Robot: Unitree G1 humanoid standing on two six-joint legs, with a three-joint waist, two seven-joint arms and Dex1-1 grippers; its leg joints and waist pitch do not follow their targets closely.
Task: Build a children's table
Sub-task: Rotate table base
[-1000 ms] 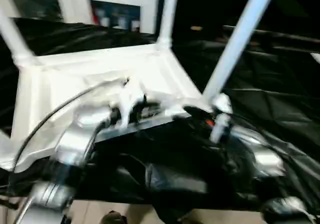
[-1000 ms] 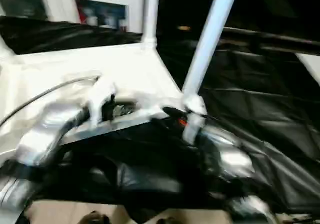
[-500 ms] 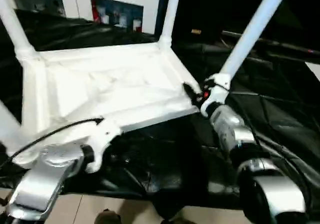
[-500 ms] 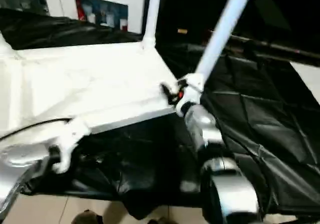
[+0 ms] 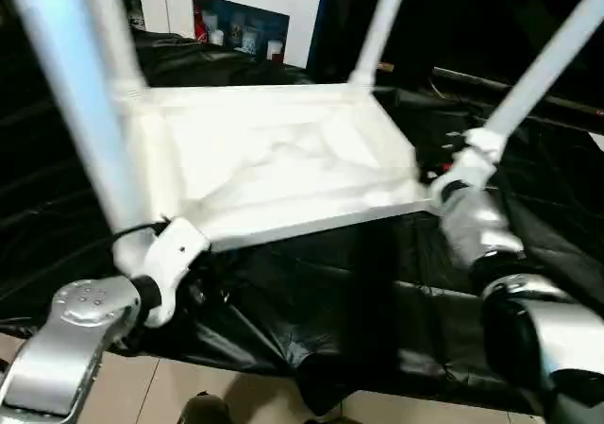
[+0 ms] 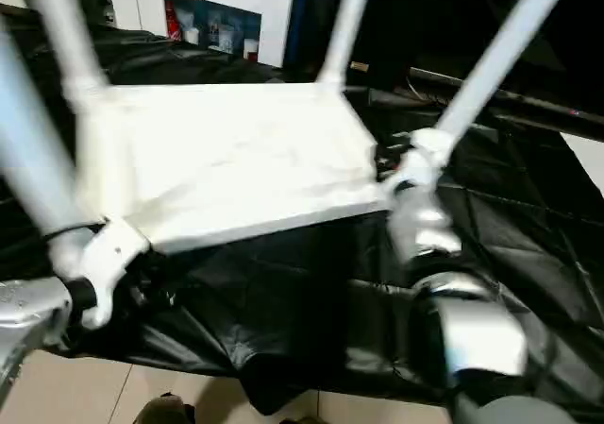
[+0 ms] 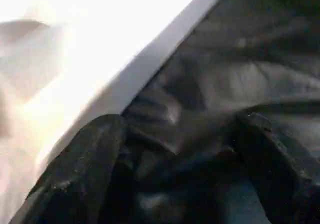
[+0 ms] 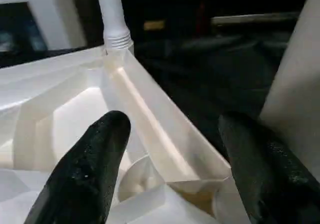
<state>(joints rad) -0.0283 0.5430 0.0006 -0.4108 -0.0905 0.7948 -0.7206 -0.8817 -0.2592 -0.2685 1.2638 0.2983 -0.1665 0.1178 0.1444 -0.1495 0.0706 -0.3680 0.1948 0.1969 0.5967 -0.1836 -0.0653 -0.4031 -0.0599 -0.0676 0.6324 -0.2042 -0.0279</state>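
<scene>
The children's table lies upside down on black sheeting, its white tabletop [image 5: 274, 150] ribbed side up and several white legs standing in the corner sockets, such as the near-left leg [image 5: 80, 93] and the near-right leg [image 5: 552, 60]. My left gripper [image 7: 177, 121] is open beside the tabletop's near edge [image 7: 150, 59], with only black sheet between its fingers. The left wrist [image 5: 172, 252] sits by the base of the near-left leg. My right gripper [image 8: 175, 118] is open, its fingers [image 8: 100, 154] standing on either side of the near-right corner rim [image 8: 165, 134], close to that leg [image 8: 295, 84].
Crinkled black sheeting [image 5: 311, 320] covers the work surface and hangs over its front edge. White cabinets [image 5: 236, 8] with small items stand behind. Pale floor [image 5: 189, 386] and a shoe tip [image 5: 203, 410] show below. A black cable [image 5: 132, 230] runs from my left wrist.
The head camera has shifted. My left arm has drawn back from the middle of the tabletop's near edge to the near-left corner. My right gripper stays at the near-right corner.
</scene>
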